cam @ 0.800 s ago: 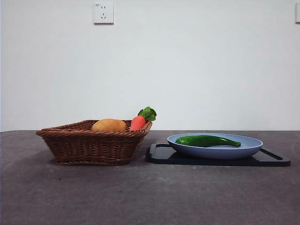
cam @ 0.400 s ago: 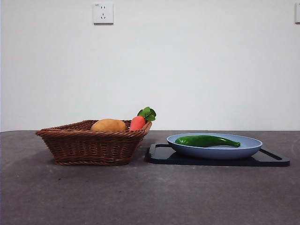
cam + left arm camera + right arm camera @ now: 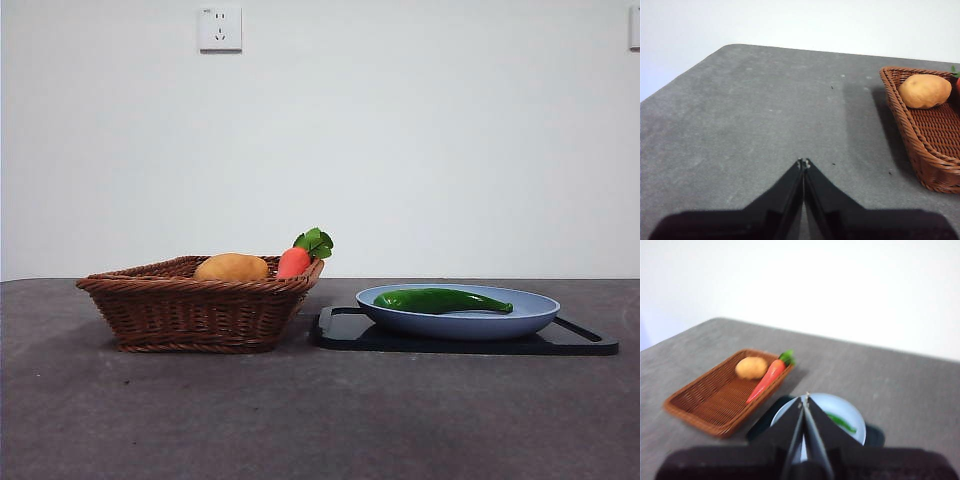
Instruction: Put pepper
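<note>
Front view: pepper on plate beside basket; both tools clenched, empty.

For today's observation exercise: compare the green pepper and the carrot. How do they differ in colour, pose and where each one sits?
Colour: the pepper is glossy dark green all over; the carrot is orange with a green leafy top.
Pose: the pepper lies flat; the carrot leans, its leafy end raised over the rim.
Place: the pepper rests in the blue plate on a black tray; the carrot is in the wicker basket beside a potato.
Shared: both are long and tapered.
</note>
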{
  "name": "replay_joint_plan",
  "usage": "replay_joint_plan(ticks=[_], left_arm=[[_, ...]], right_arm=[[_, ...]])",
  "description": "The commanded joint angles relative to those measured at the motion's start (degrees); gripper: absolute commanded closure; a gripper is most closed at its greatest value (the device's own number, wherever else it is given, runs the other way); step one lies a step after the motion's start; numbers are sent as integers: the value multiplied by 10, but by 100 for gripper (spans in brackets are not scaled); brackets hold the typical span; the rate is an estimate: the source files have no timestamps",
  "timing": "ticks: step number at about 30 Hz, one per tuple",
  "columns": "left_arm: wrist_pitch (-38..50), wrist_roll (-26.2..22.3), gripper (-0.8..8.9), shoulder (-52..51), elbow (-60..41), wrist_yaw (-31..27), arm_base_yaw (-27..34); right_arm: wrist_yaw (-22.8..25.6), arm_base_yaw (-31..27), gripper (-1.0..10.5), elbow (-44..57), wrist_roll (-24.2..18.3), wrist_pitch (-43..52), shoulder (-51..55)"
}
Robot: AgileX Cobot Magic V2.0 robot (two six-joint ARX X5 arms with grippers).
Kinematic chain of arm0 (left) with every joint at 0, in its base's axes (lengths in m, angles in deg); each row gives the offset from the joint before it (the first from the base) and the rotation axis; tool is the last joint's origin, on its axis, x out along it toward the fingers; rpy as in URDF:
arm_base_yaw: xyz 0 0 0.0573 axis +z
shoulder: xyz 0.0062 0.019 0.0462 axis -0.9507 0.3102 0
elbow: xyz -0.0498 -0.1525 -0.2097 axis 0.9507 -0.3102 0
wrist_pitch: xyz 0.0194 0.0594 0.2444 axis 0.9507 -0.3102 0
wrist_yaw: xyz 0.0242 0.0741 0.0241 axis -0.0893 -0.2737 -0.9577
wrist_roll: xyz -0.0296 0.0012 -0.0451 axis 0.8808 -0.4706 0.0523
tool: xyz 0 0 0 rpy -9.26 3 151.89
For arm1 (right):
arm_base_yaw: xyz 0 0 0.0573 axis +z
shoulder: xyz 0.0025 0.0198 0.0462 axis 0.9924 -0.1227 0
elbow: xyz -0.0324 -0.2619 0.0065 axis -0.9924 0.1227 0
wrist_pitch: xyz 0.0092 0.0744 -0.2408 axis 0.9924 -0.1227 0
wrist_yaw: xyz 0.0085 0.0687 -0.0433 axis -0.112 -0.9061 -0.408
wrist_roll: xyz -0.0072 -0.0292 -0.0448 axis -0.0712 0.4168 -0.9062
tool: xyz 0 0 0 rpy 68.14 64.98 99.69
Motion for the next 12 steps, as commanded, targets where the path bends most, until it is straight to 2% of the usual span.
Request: replay_joint_plan(ticks=[1, 6, 9, 12], left_arm=[[-2, 3, 806, -2, -4, 1, 2], [-2, 3, 806, -2, -4, 1, 2], [-2, 3, 806, -2, -4, 1, 2], [-2, 3, 806, -2, -4, 1, 2]], right_arm=[[3, 0, 936, 96, 11, 104, 43], [28, 0, 936, 259, 39, 219, 117], [36, 0, 936, 328, 70, 240, 151], [35, 0, 936, 371, 77, 240, 176]])
